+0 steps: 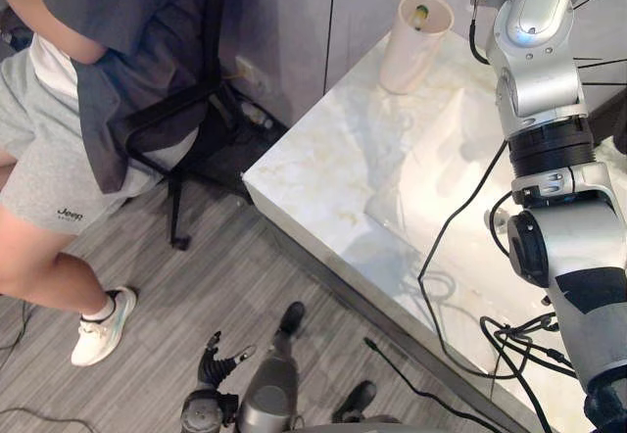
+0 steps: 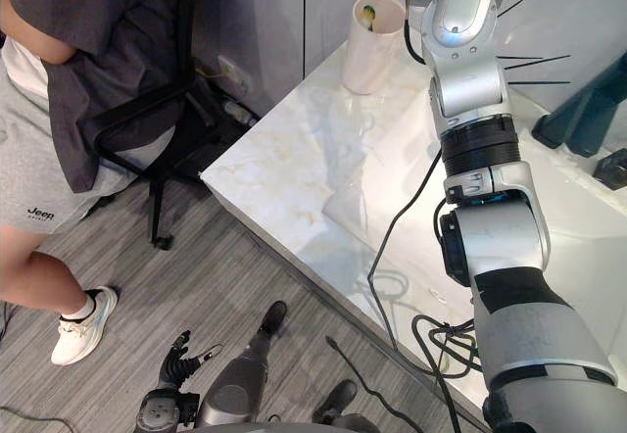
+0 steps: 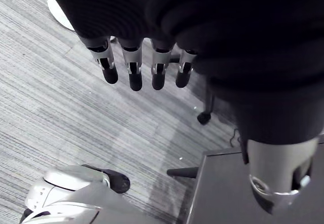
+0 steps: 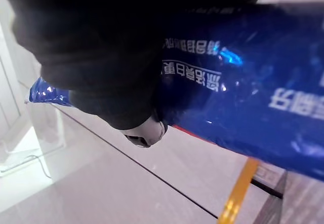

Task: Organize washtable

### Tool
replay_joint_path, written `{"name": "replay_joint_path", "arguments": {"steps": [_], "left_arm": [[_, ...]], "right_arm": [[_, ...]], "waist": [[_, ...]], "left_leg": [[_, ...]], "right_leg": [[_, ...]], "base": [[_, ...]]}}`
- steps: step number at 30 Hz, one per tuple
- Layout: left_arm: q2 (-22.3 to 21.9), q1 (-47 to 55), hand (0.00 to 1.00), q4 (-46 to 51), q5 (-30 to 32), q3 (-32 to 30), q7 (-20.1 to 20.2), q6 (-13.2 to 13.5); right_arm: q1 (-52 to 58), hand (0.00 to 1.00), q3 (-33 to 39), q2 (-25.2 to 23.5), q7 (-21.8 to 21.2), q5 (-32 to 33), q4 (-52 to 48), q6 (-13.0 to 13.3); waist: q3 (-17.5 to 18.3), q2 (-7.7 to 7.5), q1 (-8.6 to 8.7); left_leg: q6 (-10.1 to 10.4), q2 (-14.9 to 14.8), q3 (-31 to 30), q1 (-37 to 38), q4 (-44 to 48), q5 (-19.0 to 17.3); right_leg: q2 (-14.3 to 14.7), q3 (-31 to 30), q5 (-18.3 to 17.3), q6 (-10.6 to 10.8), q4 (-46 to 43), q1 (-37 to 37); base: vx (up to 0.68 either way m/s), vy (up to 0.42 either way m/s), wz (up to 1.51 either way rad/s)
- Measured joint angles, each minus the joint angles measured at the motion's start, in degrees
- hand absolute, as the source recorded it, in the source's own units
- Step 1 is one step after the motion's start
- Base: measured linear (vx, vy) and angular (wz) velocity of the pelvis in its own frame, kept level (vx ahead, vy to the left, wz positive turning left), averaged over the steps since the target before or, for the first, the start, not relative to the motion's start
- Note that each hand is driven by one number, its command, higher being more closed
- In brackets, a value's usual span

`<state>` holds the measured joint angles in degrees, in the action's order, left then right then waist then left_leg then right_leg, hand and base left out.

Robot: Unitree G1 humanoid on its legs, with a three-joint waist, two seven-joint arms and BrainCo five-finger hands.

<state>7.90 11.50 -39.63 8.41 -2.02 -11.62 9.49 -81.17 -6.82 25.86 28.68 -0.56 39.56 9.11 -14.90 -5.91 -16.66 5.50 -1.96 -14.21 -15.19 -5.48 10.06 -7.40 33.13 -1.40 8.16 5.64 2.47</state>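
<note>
White print on blue pack [image 4: 243, 82], pinned under thumb of my right hand [image 4: 116, 72]; print runs in several lines, upside down in right wrist view; one small line close to my hand's dark cover; line of larger characters next to it; a few bigger characters toward pack's far end; non-Latin characters, meaning I cannot tell; small dark word on leg hem of person's grey shorts [image 1: 44, 183], seen in both eye views

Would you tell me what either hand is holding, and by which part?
The right hand grips a blue tube partway along its length; the left hand holds nothing.
</note>
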Motion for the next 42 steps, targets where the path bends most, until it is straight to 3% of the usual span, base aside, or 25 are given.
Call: {"name": "replay_joint_path", "arguments": {"steps": [7,8,12,28,36,39,42], "left_arm": [[0.18,-1.49,0.00,-1.52,-1.18,0.49,-0.02,0.74],[0.21,-1.53,0.00,-1.52,-1.22,0.82,-0.05,0.87],[0.19,-1.78,0.00,-1.50,-1.68,1.64,-0.92,0.99],[0.10,-1.84,0.00,-2.22,-3.13,2.35,-0.98,0.92],[0.35,-1.84,0.00,-3.61,-2.99,2.28,-0.84,0.69],[0.62,-1.78,0.00,-4.78,-2.96,2.06,-0.61,0.30],[1.24,-1.37,0.00,-6.12,-2.96,1.32,0.37,-0.28]], "right_arm": [[-1.18,1.00,-1.38,0.06,-0.10,0.28,0.17,-0.49],[-1.18,0.00,-1.72,0.06,-0.10,0.46,0.17,-0.49],[-1.18,0.00,-2.36,0.06,-0.08,0.73,0.17,-0.48],[-0.82,0.00,-1.91,-0.03,0.16,1.24,0.27,-0.44],[5.23,0.00,0.56,3.81,0.04,1.23,-8.46,0.75],[5.64,0.00,0.09,6.46,-0.69,2.16,-14.51,1.39],[8.18,0.00,0.07,12.53,-1.81,2.24,-23.37,3.17]], "waist": [[-1.92,0.52,-0.43],[-2.13,0.67,-0.77],[-3.02,1.33,-1.47],[-3.22,1.39,-0.78],[-3.13,1.28,1.35],[-2.80,1.05,3.43],[-1.19,0.05,5.85]], "left_leg": [[0.12,0.03,-1.37,-1.19,0.00,0.14],[0.12,0.04,-1.37,-1.21,0.00,0.13],[0.16,0.05,-1.66,-1.45,0.00,0.16],[0.19,-0.01,-1.08,-0.55,0.02,0.18],[0.18,-0.07,0.24,2.26,0.00,0.14],[0.17,-0.23,1.31,3.51,-0.02,0.10],[0.17,-0.61,2.92,4.06,-0.02,0.07]], "right_leg": [[0.27,1.40,-0.03,0.02,0.00,-0.68],[0.27,1.41,-0.07,0.08,0.00,-0.70],[0.36,1.76,-0.16,0.16,0.00,-0.79],[0.14,1.42,-0.19,0.20,0.00,-0.61],[-0.12,0.69,-0.19,0.21,-0.01,1.71],[-0.30,-0.39,-0.16,0.21,0.00,2.40],[-0.35,-1.85,0.08,0.11,0.00,2.19]], "base": [[0.00,0.024,0.07],[0.00,0.033,0.01],[-0.01,0.035,0.03],[-0.01,0.042,-0.02],[-0.03,0.044,-0.06],[-0.04,0.039,-0.18],[-0.03,0.034,-0.21]]}}
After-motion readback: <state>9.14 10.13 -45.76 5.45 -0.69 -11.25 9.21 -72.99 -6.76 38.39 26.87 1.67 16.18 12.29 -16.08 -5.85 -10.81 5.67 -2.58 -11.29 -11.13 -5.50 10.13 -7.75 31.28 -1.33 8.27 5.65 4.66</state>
